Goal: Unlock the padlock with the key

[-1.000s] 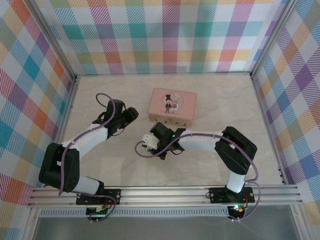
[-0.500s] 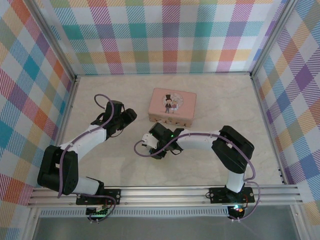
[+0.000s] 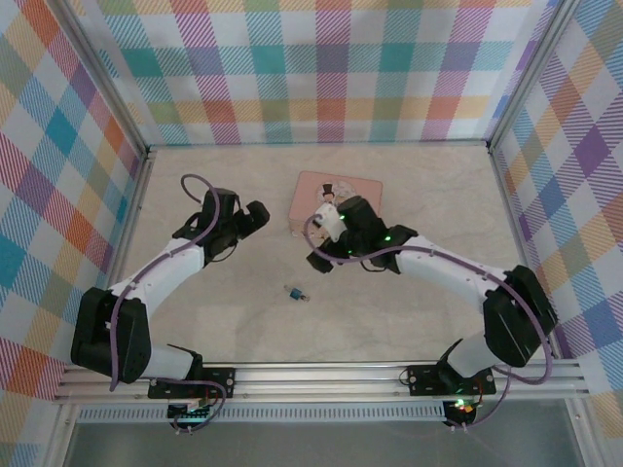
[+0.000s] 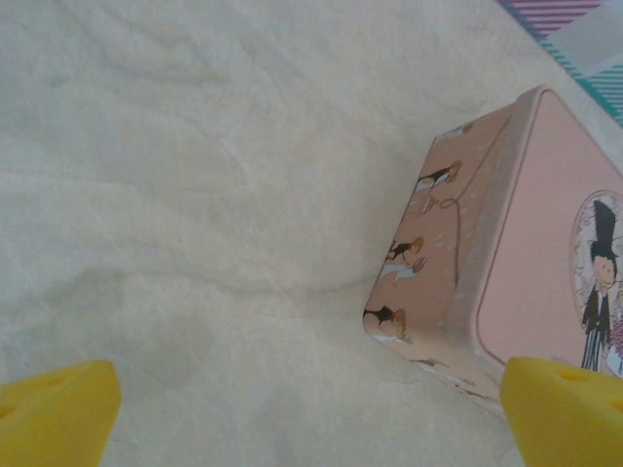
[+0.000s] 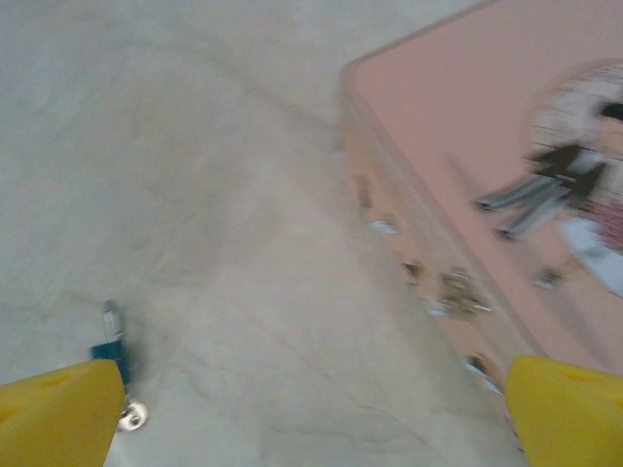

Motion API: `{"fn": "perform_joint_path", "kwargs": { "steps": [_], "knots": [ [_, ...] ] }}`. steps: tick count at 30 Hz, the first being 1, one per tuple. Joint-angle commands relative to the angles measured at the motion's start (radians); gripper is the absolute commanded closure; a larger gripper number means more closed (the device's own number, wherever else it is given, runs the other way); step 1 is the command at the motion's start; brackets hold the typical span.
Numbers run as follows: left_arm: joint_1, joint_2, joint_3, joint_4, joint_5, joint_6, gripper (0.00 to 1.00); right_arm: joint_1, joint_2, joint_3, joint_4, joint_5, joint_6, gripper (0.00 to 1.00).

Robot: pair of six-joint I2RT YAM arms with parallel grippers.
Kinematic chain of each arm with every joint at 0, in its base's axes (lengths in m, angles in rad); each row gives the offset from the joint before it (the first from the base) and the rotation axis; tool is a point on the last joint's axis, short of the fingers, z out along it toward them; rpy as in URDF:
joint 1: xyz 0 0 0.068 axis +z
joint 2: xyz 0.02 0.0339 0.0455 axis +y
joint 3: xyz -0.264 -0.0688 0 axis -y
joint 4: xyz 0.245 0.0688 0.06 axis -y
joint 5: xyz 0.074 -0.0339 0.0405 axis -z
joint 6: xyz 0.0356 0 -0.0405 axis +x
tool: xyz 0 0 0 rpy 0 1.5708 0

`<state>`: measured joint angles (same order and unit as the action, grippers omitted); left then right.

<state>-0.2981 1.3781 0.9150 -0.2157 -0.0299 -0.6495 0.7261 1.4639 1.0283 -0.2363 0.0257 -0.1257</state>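
Checked walls (image 3: 321, 68) ring our table (image 3: 389, 331). From above, the padlock (image 3: 295, 292) lies loose in the middle. Left wrist: our left gripper (image 4: 311, 428) is spread wide by the tin (image 4: 516, 253). Right wrist: our right gripper (image 5: 311, 418) gapes empty, so nothing holds the padlock.

A pale cream tabletop (image 3: 419, 195) with a faint marbled grain is closed in on three sides by a back wall (image 3: 321, 68), a left wall (image 3: 58, 175) and a right wall (image 3: 574, 195), all in pastel plaid of pink, teal, yellow, orange and purple. Silvery metal posts (image 3: 105, 83) rise at the corners, and a metal rail (image 3: 321, 375) crosses the near edge. The light is soft and even.
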Motion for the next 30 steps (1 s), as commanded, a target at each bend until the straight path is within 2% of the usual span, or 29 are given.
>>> {"fn": "perform_joint_path", "kwargs": {
  "steps": [1,4,6,10,11,13,16,20,23,25,30],
  "knots": [
    [0.013,-0.034,0.067,-0.099,-0.084,0.105,0.0,-0.067,-0.066,-0.04,0.054,0.074,0.127,0.0],
    [0.013,-0.026,0.114,-0.157,-0.163,0.195,0.0,-0.163,-0.105,-0.052,0.069,0.125,0.205,0.0],
    [0.017,-0.022,0.135,-0.185,-0.24,0.263,0.0,-0.218,-0.125,-0.071,0.097,0.201,0.251,0.0],
    [0.02,-0.085,0.041,-0.042,-0.418,0.433,0.0,-0.309,-0.207,-0.198,0.266,0.326,0.261,0.0],
    [0.031,-0.104,0.012,0.001,-0.433,0.473,0.0,-0.326,-0.221,-0.237,0.322,0.363,0.239,0.0],
    [0.061,-0.125,-0.027,0.044,-0.44,0.505,0.0,-0.337,-0.233,-0.315,0.45,0.455,0.165,0.0],
    [0.103,-0.12,-0.109,0.172,-0.439,0.554,0.0,-0.379,-0.214,-0.366,0.495,0.53,0.143,0.0],
    [0.134,-0.033,-0.214,0.376,-0.438,0.579,0.0,-0.447,-0.152,-0.434,0.593,0.527,0.181,0.0],
    [0.135,0.057,-0.269,0.512,-0.443,0.584,0.0,-0.471,-0.089,-0.458,0.676,0.511,0.121,0.0],
    [0.135,0.112,-0.309,0.613,-0.426,0.617,0.0,-0.478,-0.057,-0.507,0.813,0.512,0.054,0.0],
    [0.151,0.146,-0.382,0.794,-0.363,0.651,0.0,-0.549,-0.015,-0.625,1.044,0.422,0.1,0.0]
  ]
}}
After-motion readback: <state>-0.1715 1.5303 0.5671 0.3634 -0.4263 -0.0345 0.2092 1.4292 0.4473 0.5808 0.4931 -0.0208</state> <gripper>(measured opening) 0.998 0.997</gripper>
